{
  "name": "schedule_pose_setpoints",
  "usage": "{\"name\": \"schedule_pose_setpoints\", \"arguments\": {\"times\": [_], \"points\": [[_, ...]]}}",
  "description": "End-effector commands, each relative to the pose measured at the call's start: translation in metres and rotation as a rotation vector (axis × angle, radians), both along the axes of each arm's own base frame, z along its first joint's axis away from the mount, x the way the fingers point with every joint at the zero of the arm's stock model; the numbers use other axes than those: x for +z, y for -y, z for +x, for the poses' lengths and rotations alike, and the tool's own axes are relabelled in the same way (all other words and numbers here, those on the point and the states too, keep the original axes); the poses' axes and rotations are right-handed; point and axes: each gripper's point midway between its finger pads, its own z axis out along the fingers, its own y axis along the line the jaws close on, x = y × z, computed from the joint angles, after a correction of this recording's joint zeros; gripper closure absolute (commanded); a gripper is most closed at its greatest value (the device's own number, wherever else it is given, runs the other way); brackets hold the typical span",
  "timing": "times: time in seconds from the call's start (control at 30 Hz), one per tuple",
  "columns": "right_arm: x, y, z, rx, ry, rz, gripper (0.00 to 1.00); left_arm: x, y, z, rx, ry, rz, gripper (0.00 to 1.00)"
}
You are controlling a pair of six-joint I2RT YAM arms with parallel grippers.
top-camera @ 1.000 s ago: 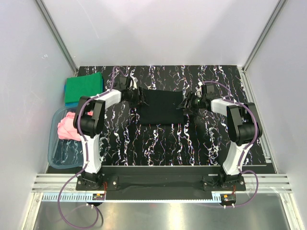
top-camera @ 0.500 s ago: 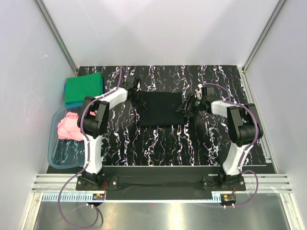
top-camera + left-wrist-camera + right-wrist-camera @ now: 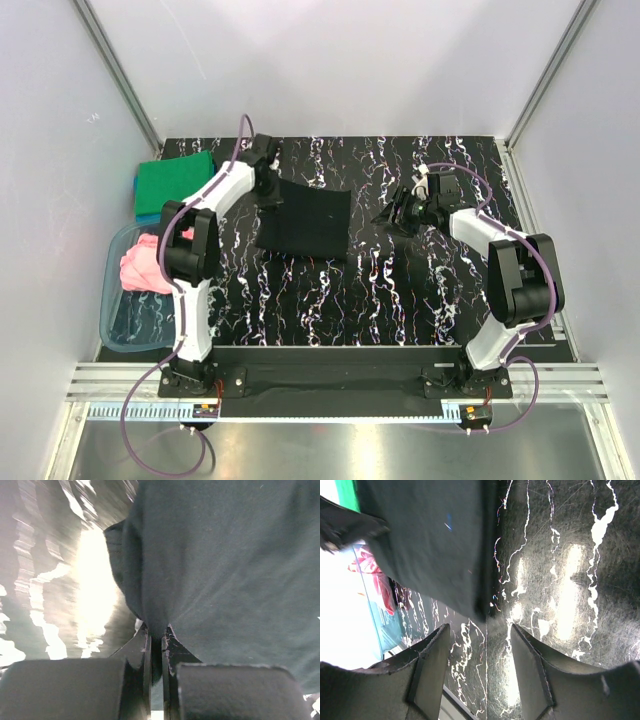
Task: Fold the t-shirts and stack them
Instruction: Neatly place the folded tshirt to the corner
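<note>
Your left gripper [image 3: 156,639] has its fingers pinched tight on the far left corner of the black shirt [image 3: 305,222], which is spread askew mid-table. Your right gripper [image 3: 395,216] hangs just right of the cloth, fingers parted, holding nothing. The green shirt [image 3: 175,183] sits folded far left, and the pink shirt [image 3: 143,265] is in the tub [image 3: 115,335].

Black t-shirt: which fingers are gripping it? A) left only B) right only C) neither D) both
A: the left fingers are pinched shut on an edge of the black t-shirt, while the right fingers stand open above the table, clear of the cloth.
</note>
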Motion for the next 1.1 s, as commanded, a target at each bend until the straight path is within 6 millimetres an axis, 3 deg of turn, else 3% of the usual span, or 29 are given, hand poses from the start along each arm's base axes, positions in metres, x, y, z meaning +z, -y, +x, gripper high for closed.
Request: {"name": "schedule_pose_setpoints", "arguments": {"times": [0.0,0.17,0.47,0.67,0.87,1.03,1.07], "points": [[0.023,-0.004,0.002,0.012,0.065,0.007,0.41,0.044,-0.031,0.03,-0.007,0.116,0.12,1.0],[0.026,-0.002,0.007,0.005,0.081,-0.008,0.4,0.075,-0.059,0.05,-0.003,0.191,0.196,1.0],[0.027,-0.004,0.012,0.006,0.089,-0.003,0.4,0.104,-0.125,0.068,0.046,0.232,0.318,1.0],[0.031,-0.002,0.017,0.0,0.107,-0.013,0.39,0.144,-0.162,0.081,0.058,0.345,0.387,1.0],[0.03,-0.001,0.018,-0.004,0.107,-0.023,0.39,0.165,-0.191,0.096,0.054,0.407,0.462,1.0],[0.036,0.0,0.019,-0.004,0.124,-0.026,0.39,0.163,-0.212,0.105,0.042,0.406,0.498,1.0],[0.036,0.0,0.019,-0.005,0.123,-0.031,0.39,0.163,-0.226,0.102,0.064,0.396,0.503,1.0]]}}
